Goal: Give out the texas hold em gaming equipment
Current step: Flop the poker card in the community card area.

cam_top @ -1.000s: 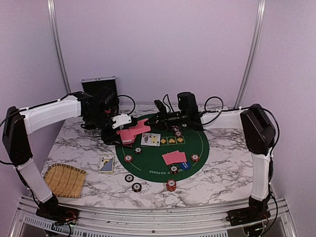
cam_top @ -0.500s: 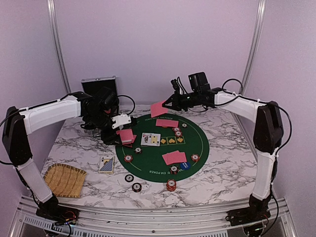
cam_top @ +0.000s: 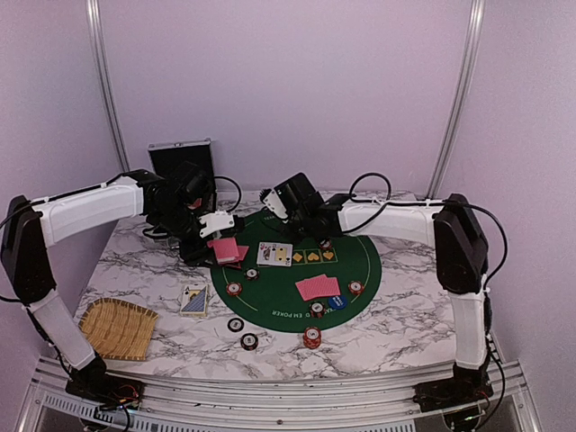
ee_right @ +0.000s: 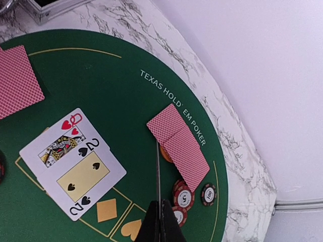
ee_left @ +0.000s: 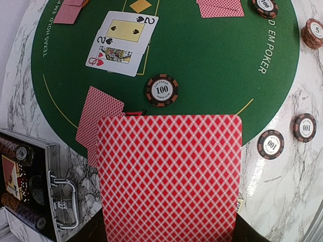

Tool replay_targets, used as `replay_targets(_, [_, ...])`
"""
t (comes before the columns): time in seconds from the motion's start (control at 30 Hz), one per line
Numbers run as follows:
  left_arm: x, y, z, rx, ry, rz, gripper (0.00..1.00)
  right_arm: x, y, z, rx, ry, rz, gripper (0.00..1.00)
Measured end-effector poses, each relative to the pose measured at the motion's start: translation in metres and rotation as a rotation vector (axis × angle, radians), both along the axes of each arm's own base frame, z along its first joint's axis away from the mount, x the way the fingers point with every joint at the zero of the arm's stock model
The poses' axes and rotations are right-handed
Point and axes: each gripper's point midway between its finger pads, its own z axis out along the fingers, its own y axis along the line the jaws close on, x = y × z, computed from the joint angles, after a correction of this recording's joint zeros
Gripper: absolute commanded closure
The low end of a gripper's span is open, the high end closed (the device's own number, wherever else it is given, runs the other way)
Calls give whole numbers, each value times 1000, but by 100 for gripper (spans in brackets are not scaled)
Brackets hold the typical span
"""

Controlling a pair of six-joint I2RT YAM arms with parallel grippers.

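My left gripper is shut on a deck of red-backed cards and holds it over the left edge of the green felt mat. The deck hides its fingers. My right gripper is shut on one card, seen edge-on, above the far side of the mat. A face-up two of spades and a queen of hearts lie mid-mat. Face-down pairs lie far and near. Chips and the blue dealer button sit on the mat.
A silver case stands open at the back left, with chips inside. A woven straw tray lies front left. A face-up card and loose chips lie on the marble off the mat.
My right gripper took a card from the deck, lifted it high, then came down and left, low over the mat's far side. My left gripper has stayed about where it was with the deck.
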Motion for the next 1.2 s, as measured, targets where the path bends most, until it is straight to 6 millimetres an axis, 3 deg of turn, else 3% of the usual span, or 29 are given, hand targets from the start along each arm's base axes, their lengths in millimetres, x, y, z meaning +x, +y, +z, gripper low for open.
replay_targets(0.13, [-2, 3, -1, 2, 3, 3, 100, 8, -11, -29, -153, -54, -9, 100])
replay_targets(0.33, [-4, 7, -3, 3, 7, 10, 100, 20, -18, -52, -235, -74, -20, 100])
replay_targets(0.6, [-4, 8, -2, -3, 11, 12, 100, 7, -3, -72, -238, -16, 55, 100])
replay_targets(0.77, [-4, 8, -2, -4, 11, 11, 100, -2, 4, -81, -216, 37, 99, 91])
replay_targets(1.1, [-3, 7, -2, -4, 10, 11, 100, -17, 7, -98, -191, 120, 142, 88])
replay_targets(1.2, [-3, 7, -2, -4, 10, 11, 100, -26, 5, -111, -187, 166, 163, 72])
